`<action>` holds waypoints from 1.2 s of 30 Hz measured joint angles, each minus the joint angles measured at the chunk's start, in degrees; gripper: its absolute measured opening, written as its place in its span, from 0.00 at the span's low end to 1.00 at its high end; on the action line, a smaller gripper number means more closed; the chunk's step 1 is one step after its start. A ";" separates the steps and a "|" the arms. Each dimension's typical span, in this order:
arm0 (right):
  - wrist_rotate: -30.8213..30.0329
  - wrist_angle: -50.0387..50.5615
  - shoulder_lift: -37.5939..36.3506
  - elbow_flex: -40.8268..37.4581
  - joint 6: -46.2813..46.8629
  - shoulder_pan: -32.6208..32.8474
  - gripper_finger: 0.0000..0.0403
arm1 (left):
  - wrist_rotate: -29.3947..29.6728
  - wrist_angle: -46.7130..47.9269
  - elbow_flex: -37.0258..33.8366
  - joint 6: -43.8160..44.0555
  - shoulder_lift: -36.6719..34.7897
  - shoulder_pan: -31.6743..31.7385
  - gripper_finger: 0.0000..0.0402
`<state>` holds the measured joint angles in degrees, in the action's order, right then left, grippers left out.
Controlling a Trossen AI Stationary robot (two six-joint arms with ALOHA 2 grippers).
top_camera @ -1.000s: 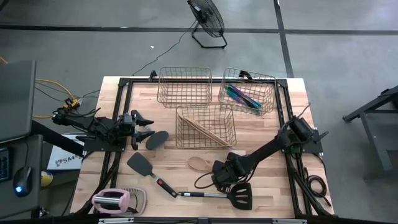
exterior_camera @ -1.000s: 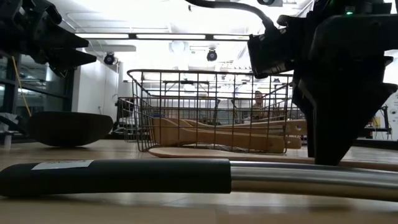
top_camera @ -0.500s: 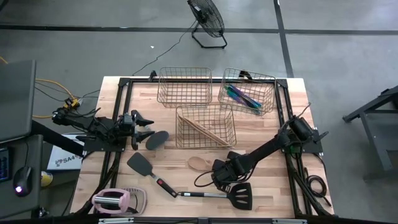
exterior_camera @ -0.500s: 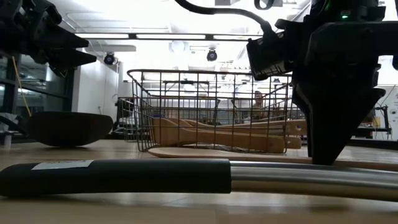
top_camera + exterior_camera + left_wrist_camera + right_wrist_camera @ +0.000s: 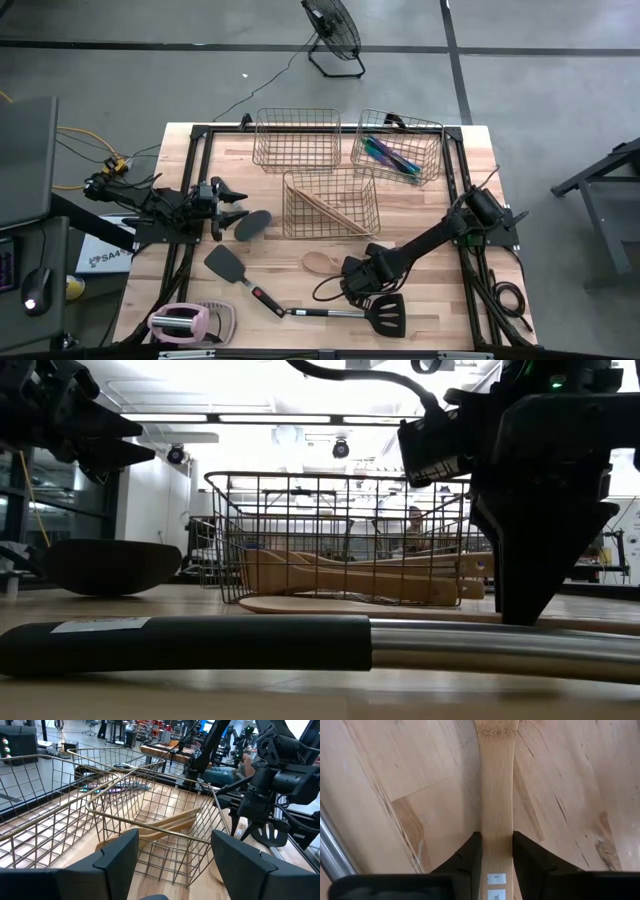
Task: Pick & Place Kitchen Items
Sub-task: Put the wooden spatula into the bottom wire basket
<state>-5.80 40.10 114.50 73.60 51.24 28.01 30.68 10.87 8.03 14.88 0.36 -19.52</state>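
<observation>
Worktop (image 5: 470, 180): pale wood planks, visible grain, matt.
Wooden spoon (image 5: 496, 795): light wood, fine straight grain, smooth, small white paper stickers on the handle.
Wire baskets (image 5: 330, 203): thin copper-toned metal wire, slight sheen.
Slotted spatula (image 5: 385, 313): matt black head, polished metal shaft, matt black grip.
Right gripper (image 5: 496, 851): matt black fingers.
Gadget (image 5: 180, 322): pink and white plastic, smooth.
Iridescent pieces (image 5: 392, 155): glossy purple-teal finish.

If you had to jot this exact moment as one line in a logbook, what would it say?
right gripper: jaws shut on wooden spoon handle, low at table | left gripper: open, waiting beside black spoon | wooden utensils in front basket
</observation>
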 joint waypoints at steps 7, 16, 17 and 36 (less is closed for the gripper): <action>-0.02 -1.07 -0.02 -0.03 -0.04 0.02 0.18 | 0.00 0.00 0.00 -0.01 0.00 0.00 0.61; -1.02 -1.40 -2.13 -0.38 -1.05 0.11 0.18 | 0.00 0.00 0.00 0.01 0.00 0.01 0.61; -1.18 -1.40 -2.71 -0.39 -1.50 0.11 0.18 | 0.00 -0.02 0.00 0.00 0.00 0.01 0.61; -3.39 -9.01 -13.75 -0.15 -9.22 0.24 0.18 | 0.02 -0.01 0.00 0.01 -0.01 0.01 0.61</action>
<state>-9.19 31.09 100.75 73.45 42.02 28.25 30.70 10.87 8.03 14.89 0.36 -19.51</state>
